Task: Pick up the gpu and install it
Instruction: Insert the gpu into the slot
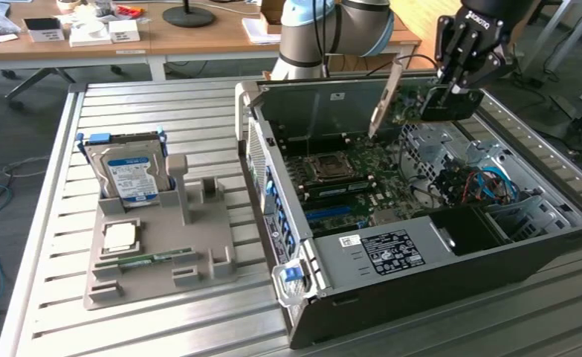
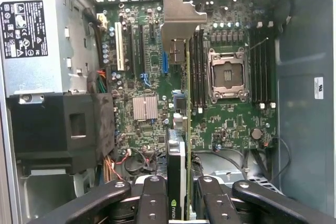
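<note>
Bench: slatted metal table (image 1: 172,111) carrying all the work; behind it wooden desks (image 1: 172,37) with small boxes and a round black lamp base, and loose cables on the floor at the exterior view's left. Largest item is the open computer case (image 1: 450,297), lying on its side with its open side up. The robot arm (image 1: 320,33) rises behind the case. At the exterior view's left of the case lies a grey parts tray (image 1: 152,282), close beside it. Inside the case, a labelled power supply (image 2: 31,30) and a black shroud (image 2: 58,129) sit to one side of the motherboard (image 2: 152,77); blue cables (image 1: 484,182) lie bundled near the drive cage. A hard drive (image 1: 127,175) with a blue-white label stands upright in the tray's far slot. The gripper (image 2: 181,203) hangs over the far end of the case, its fingers (image 2: 152,198) clamped on the gpu (image 2: 176,161) from both faces. The card is held edge-on to the board with its metal bracket toward the case's rear wall. In the wrist view it lines up between the expansion slots and the memory slots, just beside the latter; whether it touches the board I cannot tell. The empty CPU socket (image 2: 227,74) lies beyond those slots, and a small silver heat sink (image 2: 144,107) on the other side. In the tray, a square processor chip (image 1: 120,238) lies flat, with a narrow green RAM stick (image 1: 147,260) just in front of it.
</note>
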{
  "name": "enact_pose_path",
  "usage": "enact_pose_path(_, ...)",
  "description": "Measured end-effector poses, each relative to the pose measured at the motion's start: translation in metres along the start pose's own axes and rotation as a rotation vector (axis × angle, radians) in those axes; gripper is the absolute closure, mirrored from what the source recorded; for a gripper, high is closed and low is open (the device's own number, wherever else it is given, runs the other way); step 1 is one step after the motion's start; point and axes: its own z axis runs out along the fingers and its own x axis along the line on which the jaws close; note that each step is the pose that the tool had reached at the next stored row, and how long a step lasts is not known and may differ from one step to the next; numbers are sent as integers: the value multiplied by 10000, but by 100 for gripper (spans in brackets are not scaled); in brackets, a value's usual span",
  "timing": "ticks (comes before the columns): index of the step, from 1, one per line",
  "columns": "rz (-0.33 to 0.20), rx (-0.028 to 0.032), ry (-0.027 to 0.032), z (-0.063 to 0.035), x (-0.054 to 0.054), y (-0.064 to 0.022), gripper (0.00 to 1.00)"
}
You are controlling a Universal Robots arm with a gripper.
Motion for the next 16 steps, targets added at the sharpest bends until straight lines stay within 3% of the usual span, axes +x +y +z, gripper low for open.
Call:
enact_pose_path(5, -80, 204, -54, 18, 3, 31, 73)
enact_pose_path(9, -81, 216, -74, 24, 6, 73, 73)
enact_pose_path(14, -83, 204, -306, 26, 8, 96, 73)
enact_pose_path(16, -80, 202, -334, 28, 7, 98, 73)
